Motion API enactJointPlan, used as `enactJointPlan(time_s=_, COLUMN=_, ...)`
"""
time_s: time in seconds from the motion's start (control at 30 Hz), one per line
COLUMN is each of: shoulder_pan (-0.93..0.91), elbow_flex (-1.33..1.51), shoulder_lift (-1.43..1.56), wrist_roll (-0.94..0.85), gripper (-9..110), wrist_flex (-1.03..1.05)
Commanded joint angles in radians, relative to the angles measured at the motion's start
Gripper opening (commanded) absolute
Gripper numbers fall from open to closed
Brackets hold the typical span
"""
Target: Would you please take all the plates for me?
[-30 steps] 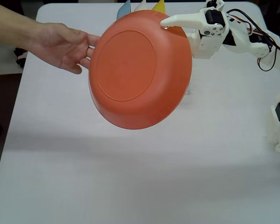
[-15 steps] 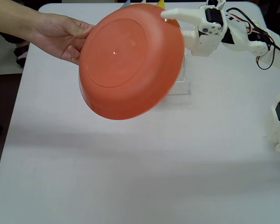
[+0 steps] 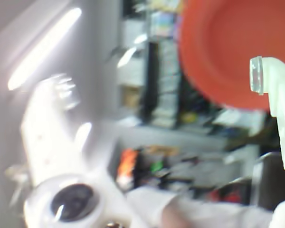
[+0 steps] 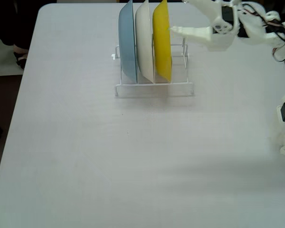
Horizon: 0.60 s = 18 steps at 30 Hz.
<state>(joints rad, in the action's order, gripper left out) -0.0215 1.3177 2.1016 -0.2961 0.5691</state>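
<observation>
On the white table (image 4: 133,156), fixed view, left to right: bare tabletop on the left half, then the white wire rack (image 4: 154,88) near the far edge, just right of centre. Three plates stand on edge in its slots, side by side, leaning slightly: light blue plate (image 4: 127,42) leftmost, white plate (image 4: 143,40) in the middle, yellow plate (image 4: 162,40) rightmost. Rack slots to the right of the yellow plate are unoccupied. Right of the rack, the gripper (image 4: 176,14) hangs above the table at the top edge, white arm (image 4: 256,28) running off to the upper right with dark cables along it. One finger (image 4: 190,32) points left toward the yellow plate, its tip just beside the plate's rim; whether it touches, can't tell. The other finger rises toward the frame top, so jaws stand spread wide with nothing between them. Arm base partly visible at the right edge.

Wrist view, heavily blurred: left side shows a white finger (image 3: 47,128) and a round dark part low down; centre is blurred room clutter. Upper right, orange plate (image 3: 232,47), concave side facing the camera, cut off by the frame top and right. The other finger (image 3: 275,104), with a clear tip pad, sits in front of the plate's lower edge at far right. Wide gap between the two fingers; orange plate not clamped. Orange plate does not show in the fixed view.
</observation>
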Motion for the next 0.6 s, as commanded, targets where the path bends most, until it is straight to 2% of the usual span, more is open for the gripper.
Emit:
enactJointPlan(time_s=0.0, shoulder_pan=-0.086, elbow_flex=-0.002, shoulder_lift=0.086, wrist_roll=-0.011, gripper=5, wrist_flex=0.130)
enactJointPlan(time_s=0.03, shoulder_pan=-0.112, elbow_flex=-0.002, shoulder_lift=0.086, wrist_roll=-0.009, gripper=0, wrist_flex=0.169)
enactJointPlan(time_s=0.3, shoulder_pan=-0.337, elbow_flex=-0.002, shoulder_lift=-0.035, wrist_roll=-0.147, gripper=0, wrist_flex=0.298)
enactJointPlan(time_s=0.4, shoulder_pan=-0.391, elbow_flex=-0.041, shoulder_lift=-0.101, wrist_roll=-0.225, gripper=8, wrist_flex=0.333)
enactJointPlan(time_s=0.5, shoulder_pan=-0.446, elbow_flex=-0.123, shoulder_lift=-0.189, wrist_roll=-0.304, gripper=24, wrist_flex=0.399)
enactJointPlan(time_s=0.57, shoulder_pan=-0.469, elbow_flex=-0.152, shoulder_lift=-0.233, wrist_roll=-0.357, gripper=29, wrist_flex=0.405)
